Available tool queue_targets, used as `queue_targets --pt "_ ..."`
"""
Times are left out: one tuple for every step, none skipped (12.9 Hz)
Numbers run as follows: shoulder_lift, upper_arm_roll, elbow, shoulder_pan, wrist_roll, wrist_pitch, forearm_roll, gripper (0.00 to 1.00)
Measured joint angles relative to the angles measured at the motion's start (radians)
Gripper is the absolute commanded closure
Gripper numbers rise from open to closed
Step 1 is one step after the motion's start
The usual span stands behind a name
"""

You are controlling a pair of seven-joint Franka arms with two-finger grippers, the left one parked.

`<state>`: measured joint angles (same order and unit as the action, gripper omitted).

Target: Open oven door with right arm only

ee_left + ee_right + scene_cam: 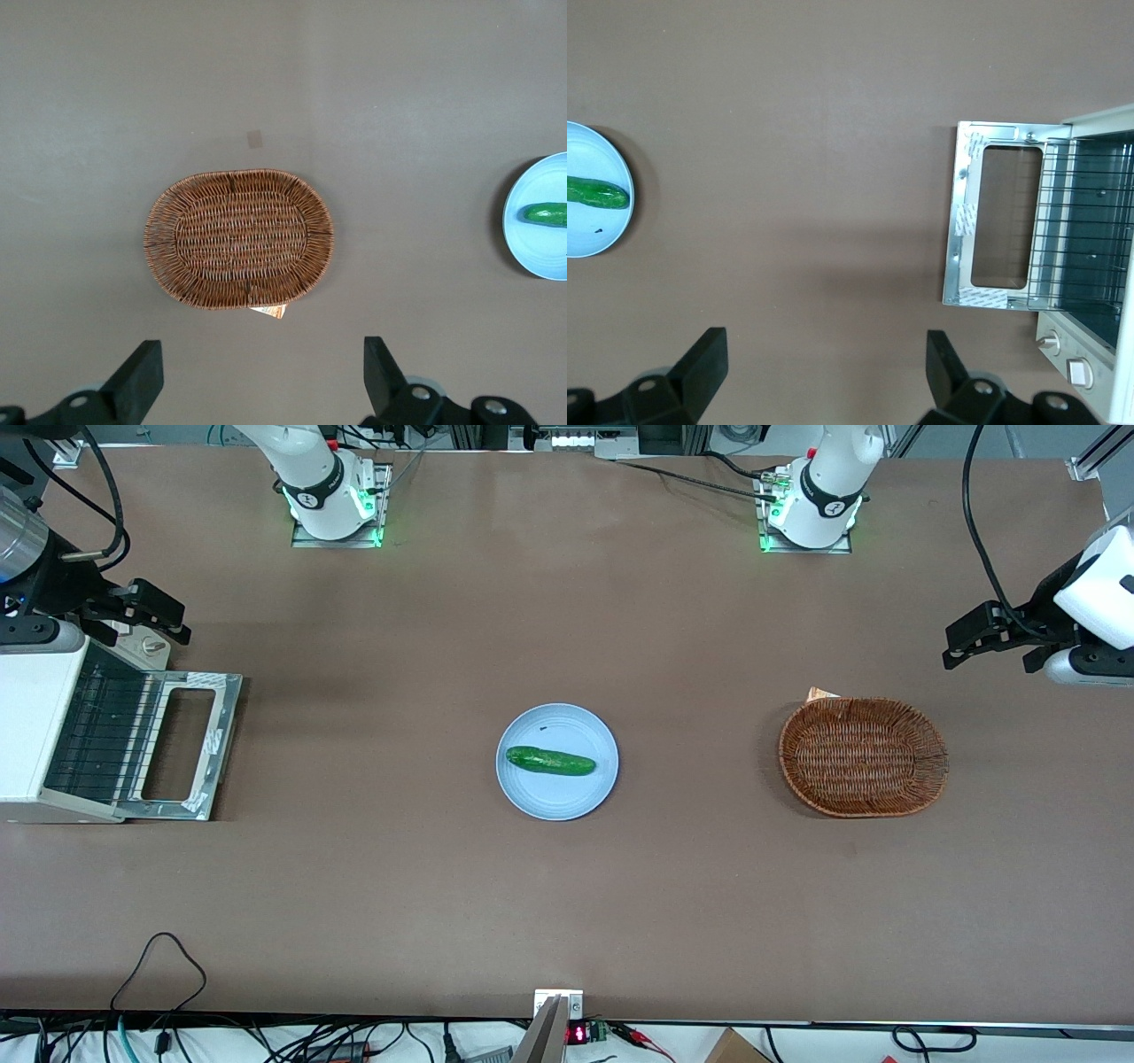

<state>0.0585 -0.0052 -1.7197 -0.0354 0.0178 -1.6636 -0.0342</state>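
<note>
The oven door (227,746) lies folded down flat on the table in front of the small white toaster oven (35,717), silver inner face up, with the table showing through its window. The wire rack (97,726) inside is exposed. In the right wrist view the oven door (961,221) joins the oven body (1099,372) along its bottom hinge. My right arm's gripper (173,622) hovers farther from the front camera than the door, near the oven's knob corner and apart from the door. The gripper (826,345) is open, with only bare table between its fingers.
A pale blue plate (558,797) with a cucumber (549,761) sits mid-table. A wicker basket (864,755) stands toward the parked arm's end. Both arm bases are bolted at the table edge farthest from the front camera.
</note>
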Motion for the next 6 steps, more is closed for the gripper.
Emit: queue_targets --pt "0.0 -0.002 0.0 0.0 0.0 0.001 0.0 0.01" --pt "0.0 -0.004 0.0 0.0 0.0 0.002 0.0 0.01" --pt "0.0 -0.006 0.0 0.0 0.0 0.002 0.0 0.01" --pt "0.0 -0.006 0.0 0.0 0.0 0.002 0.0 0.01" --pt "0.0 -0.006 0.0 0.0 0.0 0.002 0.0 0.01" --pt "0.0 -0.007 0.0 0.0 0.0 0.003 0.0 0.01"
